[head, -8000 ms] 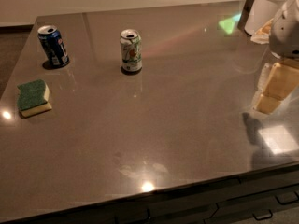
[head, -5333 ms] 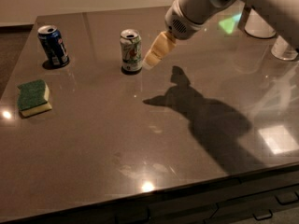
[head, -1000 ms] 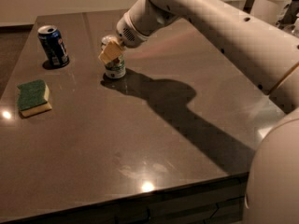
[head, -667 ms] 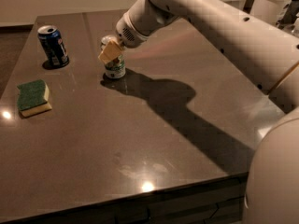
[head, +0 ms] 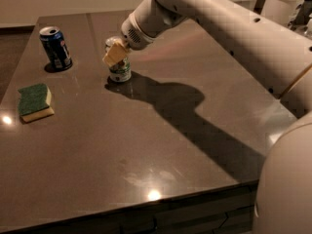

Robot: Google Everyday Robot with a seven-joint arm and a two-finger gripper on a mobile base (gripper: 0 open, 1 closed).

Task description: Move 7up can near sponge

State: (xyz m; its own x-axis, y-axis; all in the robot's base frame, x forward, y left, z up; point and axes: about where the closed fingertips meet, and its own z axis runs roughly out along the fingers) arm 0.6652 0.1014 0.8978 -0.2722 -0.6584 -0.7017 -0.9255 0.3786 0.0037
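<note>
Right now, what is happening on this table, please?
The robot arm reaches across the table and its gripper is closed on the upper part of the 7up can, which is upright. The sponge lies apart from it, near the table's left edge, so the can is not yet beside it. A dark blue can stands untouched behind the sponge.
</note>
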